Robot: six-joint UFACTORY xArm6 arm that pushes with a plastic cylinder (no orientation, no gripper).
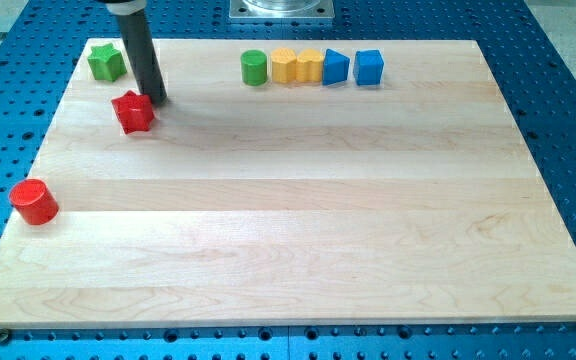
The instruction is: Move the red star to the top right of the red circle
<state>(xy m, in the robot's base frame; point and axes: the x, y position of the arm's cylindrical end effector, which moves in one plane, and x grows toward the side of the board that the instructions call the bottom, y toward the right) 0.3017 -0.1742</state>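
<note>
Two red blocks matter here, both on the view's left of the wooden worktop [288,250]. The red circle [34,201] sits near the left edge, low down. The red star [134,111] lies well up and to its right, so it already stands roughly top right of the circle, though far off. My tip [156,101] rests just beside the star's upper right edge, touching or nearly so. There is no pincer on this rod, so nothing is clenched or released.

To do the step well, I judge the tip should press from this upper right side and slide the star gently down-left, stopping short of the circle. Keep the push through the star's middle so it does not spin away. The green star [107,62] stays clear.
</note>
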